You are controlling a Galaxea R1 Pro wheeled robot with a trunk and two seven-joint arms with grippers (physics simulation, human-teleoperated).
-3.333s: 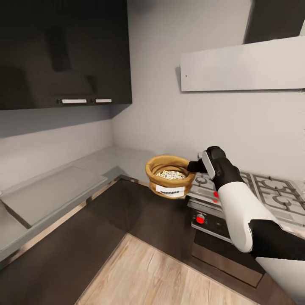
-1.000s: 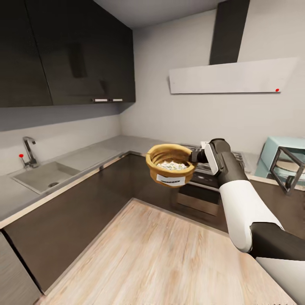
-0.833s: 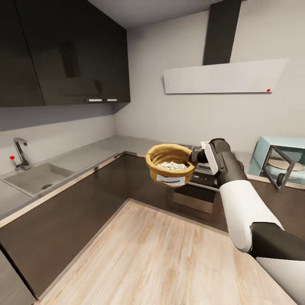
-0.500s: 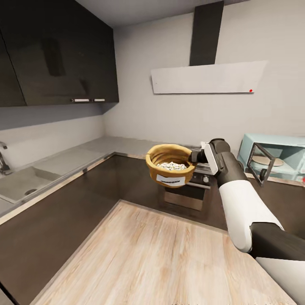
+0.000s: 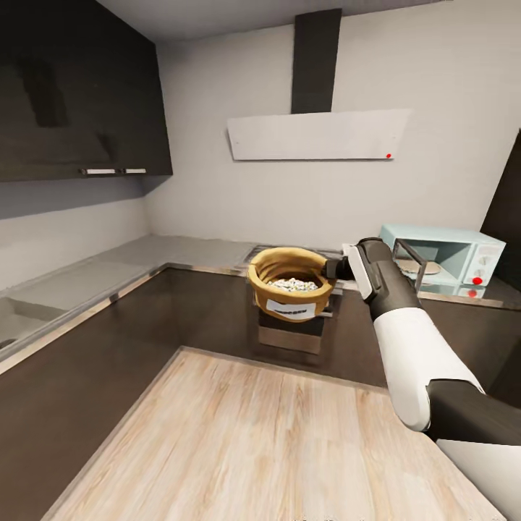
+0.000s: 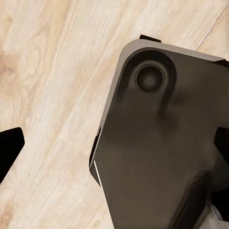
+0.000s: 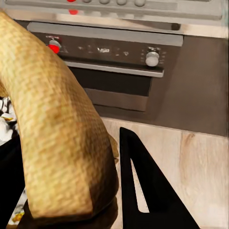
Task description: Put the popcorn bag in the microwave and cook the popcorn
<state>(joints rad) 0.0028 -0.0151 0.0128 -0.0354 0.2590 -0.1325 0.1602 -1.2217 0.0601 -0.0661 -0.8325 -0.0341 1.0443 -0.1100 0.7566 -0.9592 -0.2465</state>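
Observation:
The popcorn bag [image 5: 289, 289], a tan sack with a white label, hangs in the air in front of the oven, level with the counter. My right gripper [image 5: 328, 269] is shut on its rolled rim [image 7: 52, 129], with one black finger [image 7: 143, 186] outside the rim. Whitish popcorn [image 5: 293, 285] lies inside the bag. The mint-blue microwave [image 5: 463, 253] stands on the countertop [image 5: 195, 253] at the right, its door swung open. My left gripper [image 6: 114, 148] points down at the wooden floor, its fingertips far apart and holding nothing.
A black built-in oven [image 7: 114, 62] with a hob above sits behind the bag. Dark cabinets [image 5: 108, 340] run along the left and back, with a sink edge [image 5: 14, 318] at far left. A wood floor [image 5: 253, 434] lies ahead. A range hood [image 5: 318, 134] hangs above.
The camera has swung right: the sink has slid off to the left and the microwave has come further into view. The bag stays held in the same spot before the head.

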